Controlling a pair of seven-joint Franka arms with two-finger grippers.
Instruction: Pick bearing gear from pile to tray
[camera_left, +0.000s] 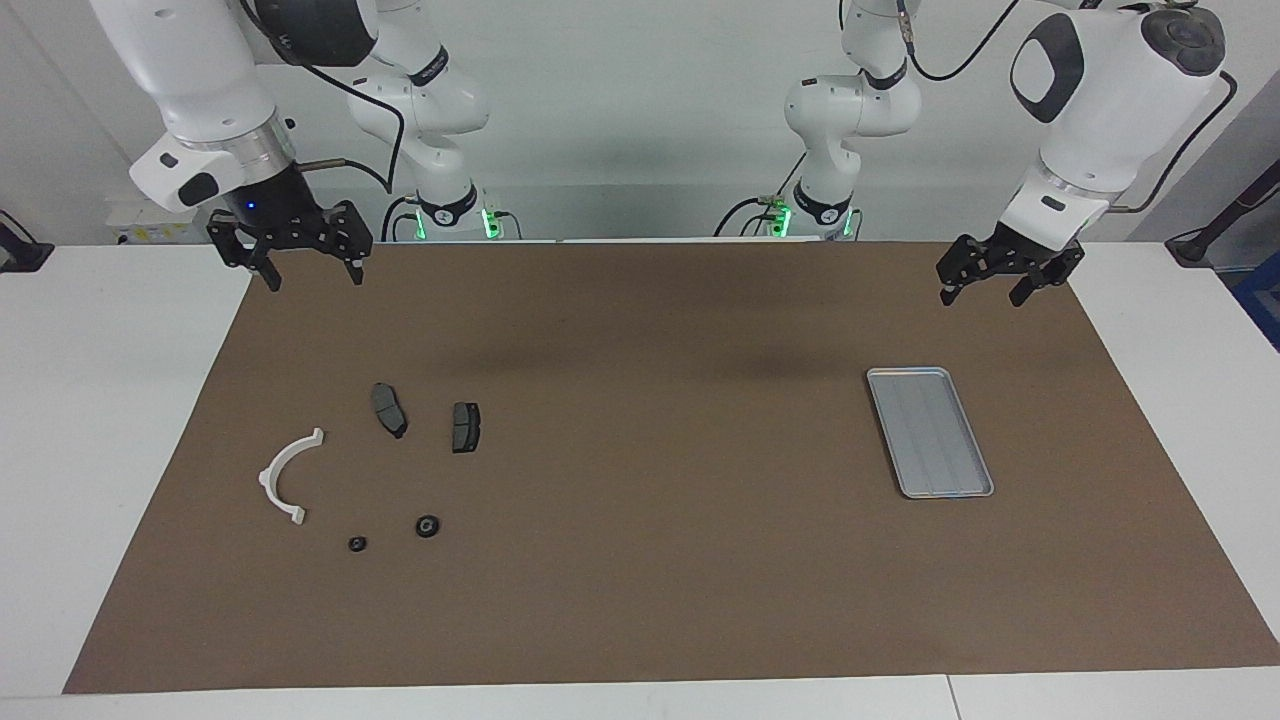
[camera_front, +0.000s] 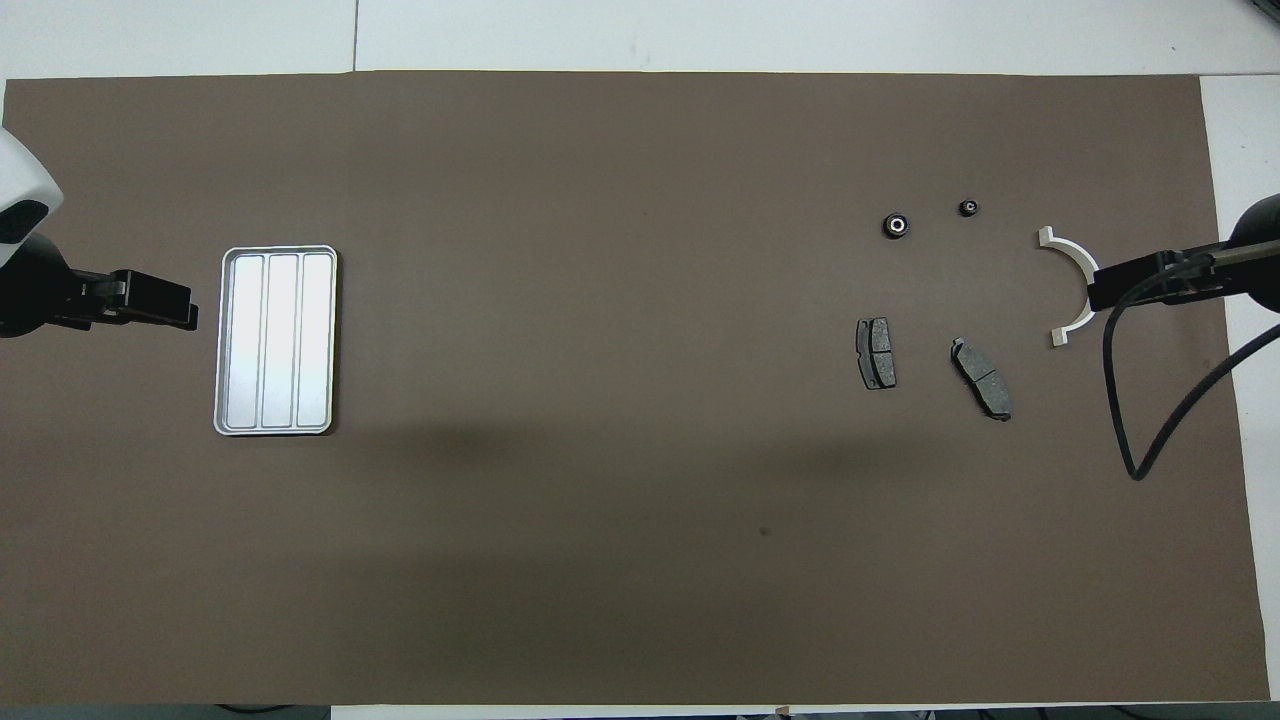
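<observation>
Nothing picked yet: right gripper and left gripper are hanging wide, empty; next, right is needing the small black round bearing, tray-bound

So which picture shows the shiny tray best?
The overhead view: the tray lies square under that camera, its three long panels and whole rim plain, nothing in it. The facing view shows the tray slanted and smaller, its grooves faint.

Both arms wait raised over the mat's left and right sides; left gripper and right gripper open, empty.
</observation>
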